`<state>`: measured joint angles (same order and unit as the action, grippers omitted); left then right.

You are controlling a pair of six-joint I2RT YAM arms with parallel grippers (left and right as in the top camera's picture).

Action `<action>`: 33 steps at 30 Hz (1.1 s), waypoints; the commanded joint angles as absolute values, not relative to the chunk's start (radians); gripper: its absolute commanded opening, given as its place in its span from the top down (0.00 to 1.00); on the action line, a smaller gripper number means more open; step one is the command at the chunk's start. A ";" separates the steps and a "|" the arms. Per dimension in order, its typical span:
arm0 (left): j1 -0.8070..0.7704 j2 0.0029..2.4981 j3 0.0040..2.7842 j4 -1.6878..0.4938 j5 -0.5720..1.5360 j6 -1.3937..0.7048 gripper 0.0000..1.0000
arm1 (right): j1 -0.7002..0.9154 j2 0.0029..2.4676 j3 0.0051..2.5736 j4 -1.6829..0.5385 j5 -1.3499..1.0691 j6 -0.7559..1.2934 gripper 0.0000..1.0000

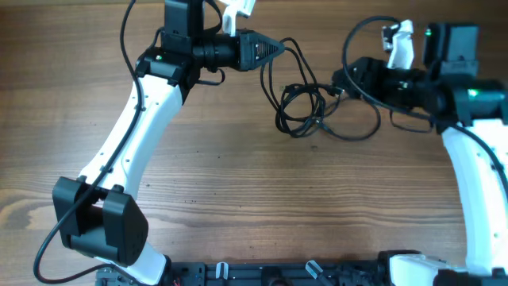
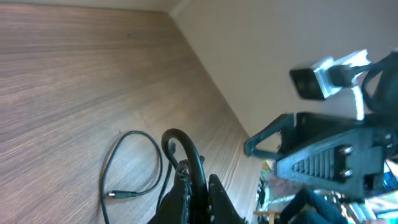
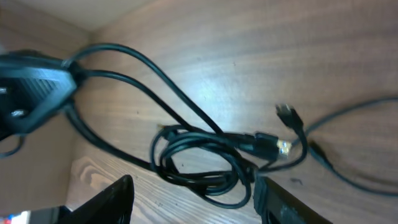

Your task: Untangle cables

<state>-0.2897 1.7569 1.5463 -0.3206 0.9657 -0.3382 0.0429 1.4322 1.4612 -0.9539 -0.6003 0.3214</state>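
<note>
A tangle of black cables (image 1: 304, 107) hangs from my left gripper above the wooden table at the back middle. My left gripper (image 1: 274, 49) is shut on several black cable strands just left of the tangle. In the left wrist view its fingers (image 2: 200, 190) pinch a cable loop (image 2: 177, 140), and a loose plug end (image 2: 121, 195) lies on the table. My right gripper (image 1: 340, 82) is open at the tangle's right side. In the right wrist view its fingers (image 3: 196, 202) straddle the coiled loops (image 3: 199, 162) without holding them. Connectors (image 3: 283, 146) lie near the right finger.
The wooden table (image 1: 254, 199) stretches toward the front. The left arm's white link (image 1: 135, 135) crosses the left side. The right arm (image 1: 476, 159) stands at the right edge. The left gripper also shows in the right wrist view (image 3: 31, 87).
</note>
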 commanded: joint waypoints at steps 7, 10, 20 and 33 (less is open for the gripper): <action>-0.291 1.755 1.554 -0.317 0.861 -0.514 0.93 | 0.216 1.571 1.461 -0.913 -0.572 0.460 0.45; -0.291 1.755 1.554 -0.318 0.859 -0.541 0.94 | 0.266 1.627 1.461 -0.851 -0.565 0.541 0.45; -0.291 1.755 1.554 -0.318 0.859 -0.667 0.92 | 0.333 1.787 1.461 -0.633 -0.512 0.711 0.50; -0.290 1.755 1.554 -0.703 -0.020 -0.660 0.96 | 0.084 1.560 1.461 -0.731 -0.636 0.437 0.96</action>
